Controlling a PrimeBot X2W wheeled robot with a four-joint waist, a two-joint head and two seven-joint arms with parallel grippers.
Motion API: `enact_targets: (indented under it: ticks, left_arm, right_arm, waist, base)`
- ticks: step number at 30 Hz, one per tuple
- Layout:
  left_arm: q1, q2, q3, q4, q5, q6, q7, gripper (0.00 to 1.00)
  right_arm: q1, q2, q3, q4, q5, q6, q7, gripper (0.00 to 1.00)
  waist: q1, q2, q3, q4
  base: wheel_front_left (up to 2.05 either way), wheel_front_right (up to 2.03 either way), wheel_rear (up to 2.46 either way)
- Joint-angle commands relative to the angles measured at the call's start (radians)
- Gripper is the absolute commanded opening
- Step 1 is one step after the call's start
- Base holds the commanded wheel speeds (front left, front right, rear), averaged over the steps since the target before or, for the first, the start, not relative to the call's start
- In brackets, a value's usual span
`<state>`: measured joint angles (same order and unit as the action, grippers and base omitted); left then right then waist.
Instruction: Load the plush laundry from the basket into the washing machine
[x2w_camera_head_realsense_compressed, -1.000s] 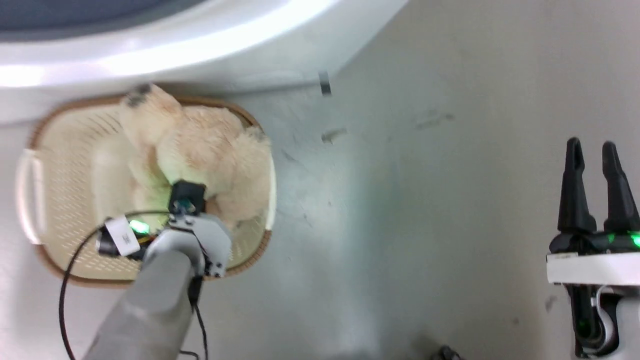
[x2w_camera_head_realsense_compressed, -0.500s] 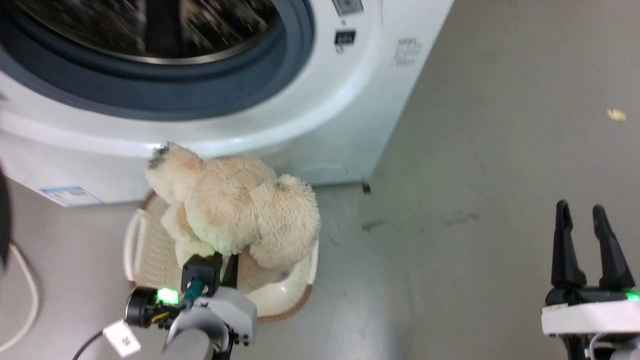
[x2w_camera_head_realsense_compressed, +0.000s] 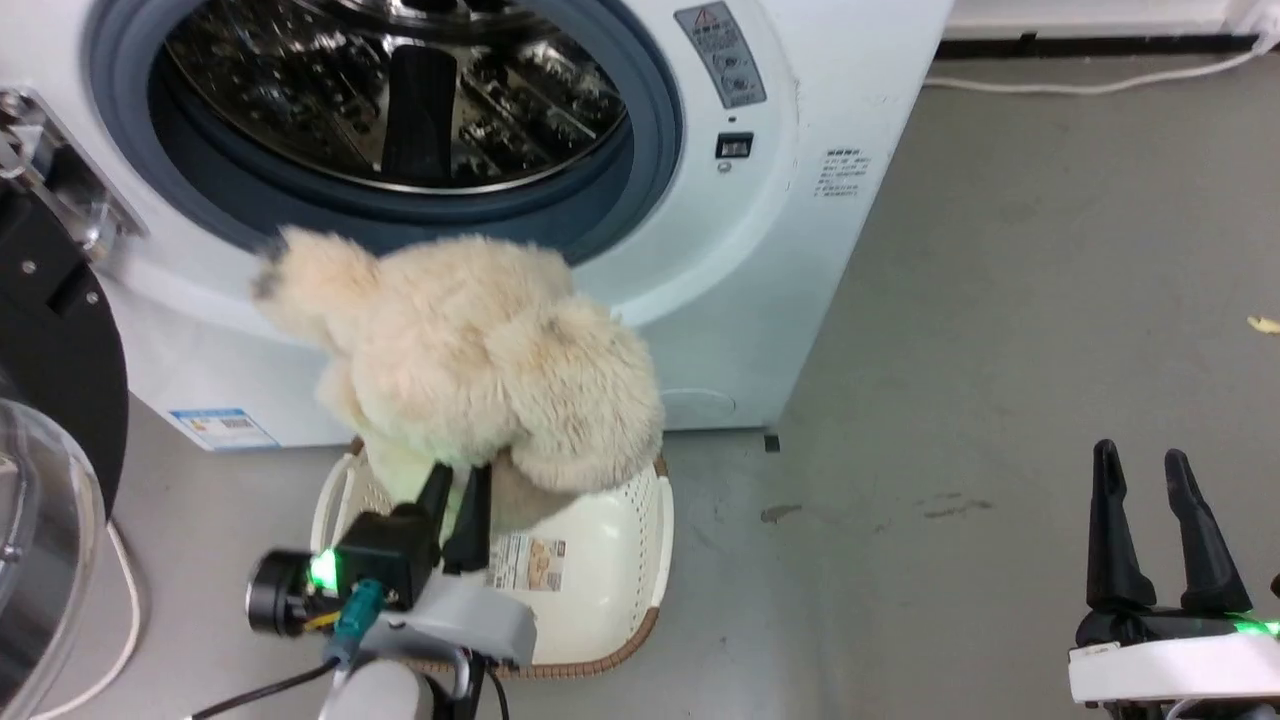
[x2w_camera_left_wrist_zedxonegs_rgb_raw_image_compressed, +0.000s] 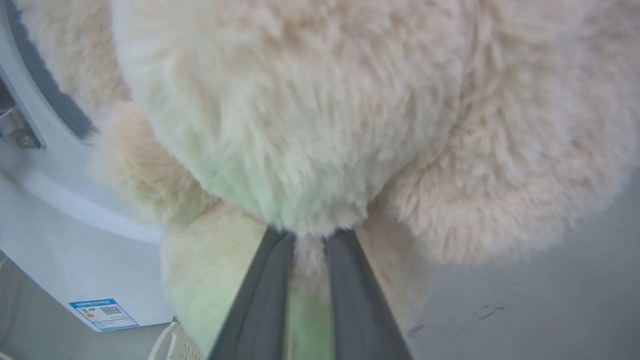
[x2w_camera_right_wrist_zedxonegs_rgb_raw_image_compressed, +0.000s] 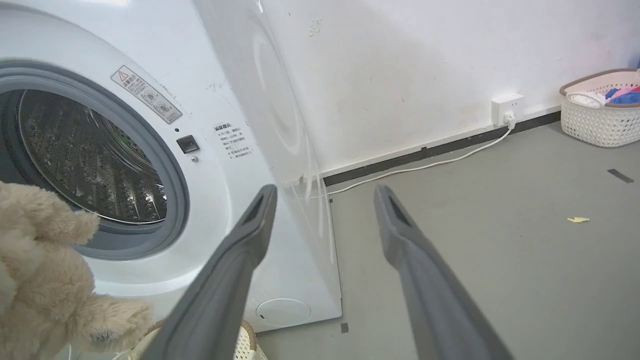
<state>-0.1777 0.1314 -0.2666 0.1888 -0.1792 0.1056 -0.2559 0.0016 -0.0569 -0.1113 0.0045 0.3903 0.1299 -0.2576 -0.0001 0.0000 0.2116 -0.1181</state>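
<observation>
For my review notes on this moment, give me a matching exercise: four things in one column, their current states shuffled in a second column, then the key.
Things:
1. plush laundry
2. basket
3. washing machine
4. right gripper

States:
A. open, holding nothing
B. on the floor, sticker showing inside
C. door swung open, steel drum visible
D. pinched in the left gripper fingers

Pairs: 1-D, 2-B, 3-C, 4-A

Left gripper (x2w_camera_head_realsense_compressed: 459, 488): black housing (x2w_camera_head_realsense_compressed: 385, 560), green light (x2w_camera_head_realsense_compressed: 322, 570), grey wrist shell (x2w_camera_head_realsense_compressed: 470, 620), teal plug (x2w_camera_head_realsense_compressed: 355, 608), black cable (x2w_camera_head_realsense_compressed: 255, 688). Right gripper (x2w_camera_head_realsense_compressed: 1138, 458): long tapered dark fingers (x2w_camera_head_realsense_compressed: 1112, 545), white band (x2w_camera_head_realsense_compressed: 1170, 668), green glow (x2w_camera_head_realsense_compressed: 1250, 627).
</observation>
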Motion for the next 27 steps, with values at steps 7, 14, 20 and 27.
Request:
enact_targets:
  ticks: [7, 14, 20, 27]
  left_arm:
    - [-0.171, 0.012, 0.033, -0.041, 0.073, -0.015, -0.006, 0.0]
    - [-0.449, 0.042, 0.09, 0.001, 0.068, -0.026, 0.013, 0.0]
    - [-0.723, 0.132, 0.146, 0.066, 0.087, -0.026, 0.108, 0.0]
    - [-1.04, 0.233, 0.173, 0.202, 0.114, -0.047, 0.252, 0.0]
  right_arm:
    - [-0.056, -0.001, 0.027, -0.021, 0.022, 0.001, -0.004, 1.0]
    - [-0.148, -0.021, 0.04, -0.044, 0.052, 0.001, -0.004, 1.0]
    - [-0.21, -0.015, 0.049, -0.048, 0.089, 0.001, -0.004, 1.0]
    - [-0.269, -0.008, 0.05, -0.033, 0.131, 0.001, -0.004, 1.0]
  waist:
    - [0.0001, 0.0, 0.136, -0.029]
    - [0.0001, 0.0, 0.309, -0.081]
    - [0.0001, 0.0, 0.454, -0.133]
    - [0.0001, 0.0, 0.564, -0.18]
  base:
    - [0.0, 0.0, 0.0]
    - [0.0, 0.0, 0.0]
    - [0.0, 0.0, 0.0]
    - [0.0, 0.0, 0.0]
